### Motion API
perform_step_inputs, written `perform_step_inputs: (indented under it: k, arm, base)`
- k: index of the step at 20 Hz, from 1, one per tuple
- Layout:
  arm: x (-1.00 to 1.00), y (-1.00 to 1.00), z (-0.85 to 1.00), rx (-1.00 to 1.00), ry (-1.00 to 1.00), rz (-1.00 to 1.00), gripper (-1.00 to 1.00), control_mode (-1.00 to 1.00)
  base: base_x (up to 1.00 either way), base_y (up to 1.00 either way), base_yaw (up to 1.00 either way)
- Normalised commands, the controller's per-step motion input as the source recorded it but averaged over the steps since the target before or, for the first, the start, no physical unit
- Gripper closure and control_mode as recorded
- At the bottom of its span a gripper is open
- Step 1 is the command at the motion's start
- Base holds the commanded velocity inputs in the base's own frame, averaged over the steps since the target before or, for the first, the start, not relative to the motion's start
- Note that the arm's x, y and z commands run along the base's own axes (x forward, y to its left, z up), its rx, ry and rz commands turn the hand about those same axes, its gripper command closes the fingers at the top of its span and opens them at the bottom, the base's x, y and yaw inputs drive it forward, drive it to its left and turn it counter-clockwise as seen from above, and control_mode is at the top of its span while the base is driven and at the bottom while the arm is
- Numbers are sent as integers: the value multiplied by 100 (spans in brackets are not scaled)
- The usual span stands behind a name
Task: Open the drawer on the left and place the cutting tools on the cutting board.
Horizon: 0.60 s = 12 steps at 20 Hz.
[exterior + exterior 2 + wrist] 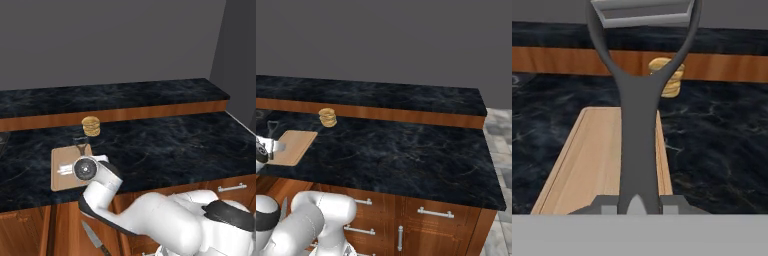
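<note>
The arm reaches forward from the base over the counter edge, its wrist level above the near part of the cutting board [64,172]. In the hand view the gripper [639,204] is closed on the dark handle of the peeler [639,125], whose forked head stands upright, away from the hand. The board lies flat on the dark counter [165,145], directly beneath the peeler; whether the peeler touches it cannot be judged. A round tan stacked item [91,126] sits beyond the board. The knife [92,237] lies below the counter edge, apparently in the opened drawer.
</note>
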Motion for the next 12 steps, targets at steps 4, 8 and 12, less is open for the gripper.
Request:
perform_step_inputs:
  k: [4,8,12]
  arm:
    - [40,-1,1,4,18,0,100,-100]
    - [40,0,0,2,21,0,100,-100]
    - [17,0,-2,0,6,0,100,-100]
  base:
    - [0,0,0]
    - [0,0,0]
    - [0,0,0]
